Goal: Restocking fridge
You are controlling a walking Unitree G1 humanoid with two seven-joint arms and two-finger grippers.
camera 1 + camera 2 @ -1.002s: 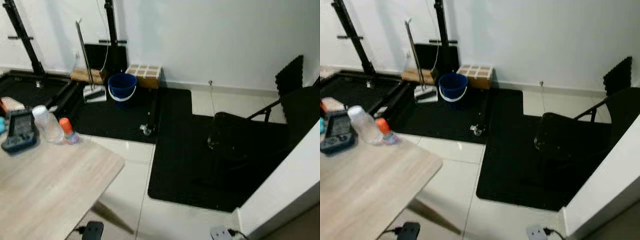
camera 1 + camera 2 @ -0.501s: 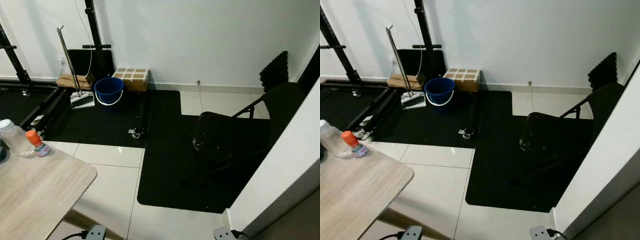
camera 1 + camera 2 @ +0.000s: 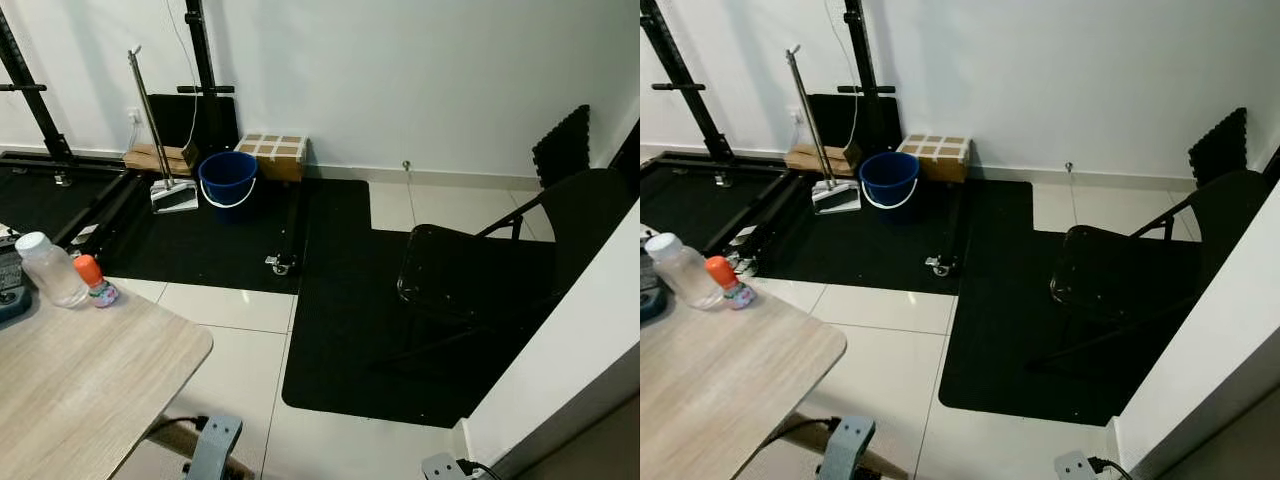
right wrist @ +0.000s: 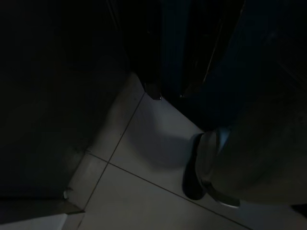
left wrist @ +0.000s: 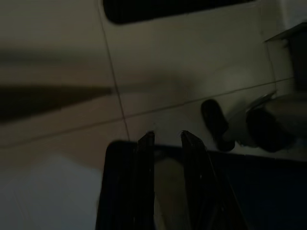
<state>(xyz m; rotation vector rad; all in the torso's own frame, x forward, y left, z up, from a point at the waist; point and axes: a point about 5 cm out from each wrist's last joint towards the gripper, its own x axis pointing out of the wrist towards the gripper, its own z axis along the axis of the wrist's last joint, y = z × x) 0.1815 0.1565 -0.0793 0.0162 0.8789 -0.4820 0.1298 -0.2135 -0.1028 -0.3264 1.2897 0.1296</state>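
Bottles for restocking sit nearby on the wooden table [image 3: 90,370]: a clear bottle [image 3: 50,268] beside an orange-capped one [image 3: 95,281]. Left gripper [image 5: 168,143] is moving, fingers slightly apart (right's state unclear). Approach squarely, minding the folding chair [image 3: 480,270] beyond.

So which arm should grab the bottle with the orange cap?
Probably the left. The orange-capped bottle stands on the wooden table on the robot's left, beside a clear bottle. The left gripper hangs low over the floor, holding nothing.

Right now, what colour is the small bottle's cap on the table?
Orange, clearest in the right eye view.
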